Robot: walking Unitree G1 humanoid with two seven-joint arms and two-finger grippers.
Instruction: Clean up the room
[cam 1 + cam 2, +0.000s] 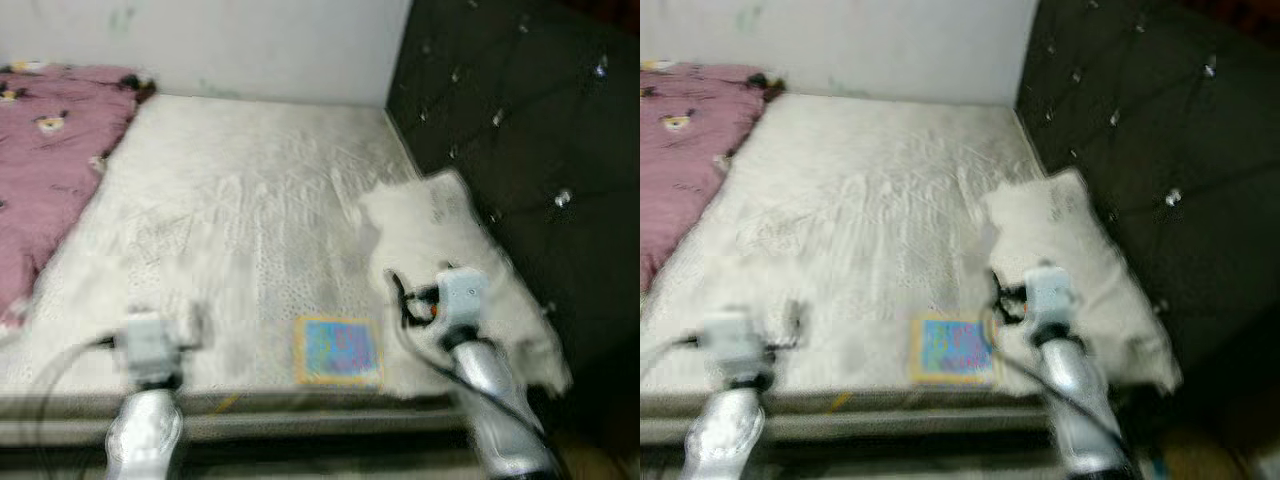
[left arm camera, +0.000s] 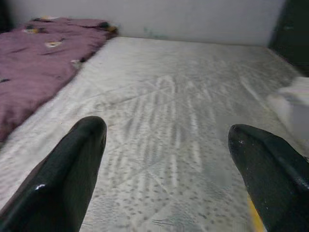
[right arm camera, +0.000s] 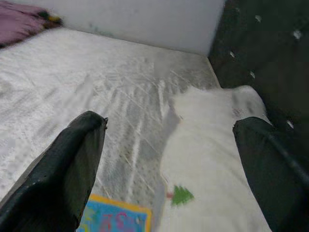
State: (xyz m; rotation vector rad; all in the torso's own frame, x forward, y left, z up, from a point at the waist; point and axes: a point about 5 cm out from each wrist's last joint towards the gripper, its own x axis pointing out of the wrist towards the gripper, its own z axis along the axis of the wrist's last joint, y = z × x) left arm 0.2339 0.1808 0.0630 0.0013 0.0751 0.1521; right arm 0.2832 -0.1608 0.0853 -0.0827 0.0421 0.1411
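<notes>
The white pillow (image 3: 212, 159) lies on the bed (image 1: 240, 200) beside the dark headboard (image 1: 520, 130). The right gripper (image 3: 169, 159), fingers spread, should come lower and pinch one corner; the left gripper (image 2: 166, 169) is spread too.

White mattress (image 1: 250, 210) with faint grey quilted speckle, pink-purple blanket (image 1: 45, 170) with small cartoon prints, white pillow (image 3: 212, 159) bearing a green tree motif, blue label (image 1: 338, 350) edged yellow, dark tufted headboard (image 1: 520, 130), glossy black fingers (image 2: 67, 179)
</notes>
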